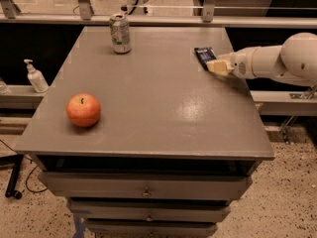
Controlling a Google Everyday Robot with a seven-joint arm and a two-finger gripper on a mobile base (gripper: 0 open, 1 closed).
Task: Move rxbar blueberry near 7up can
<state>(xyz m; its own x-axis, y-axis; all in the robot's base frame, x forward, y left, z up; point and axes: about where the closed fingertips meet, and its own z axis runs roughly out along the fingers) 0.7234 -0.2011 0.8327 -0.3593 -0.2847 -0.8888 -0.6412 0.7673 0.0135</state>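
Camera view looks down on a grey worktop (148, 108) with drawers (143, 187) beneath. Nearest, at front left, sits 1 red apple (83, 110). A white pump bottle (35, 77) stands on a ledge off the left side. At the right edge, the white arm's hand (213, 66) meets the flat-lying rxbar blueberry (203, 55) with its tan tip. Whether the hand is open or closed cannot be told. Farthest back, the 7up can (120, 32) stands upright, well apart from the bar.
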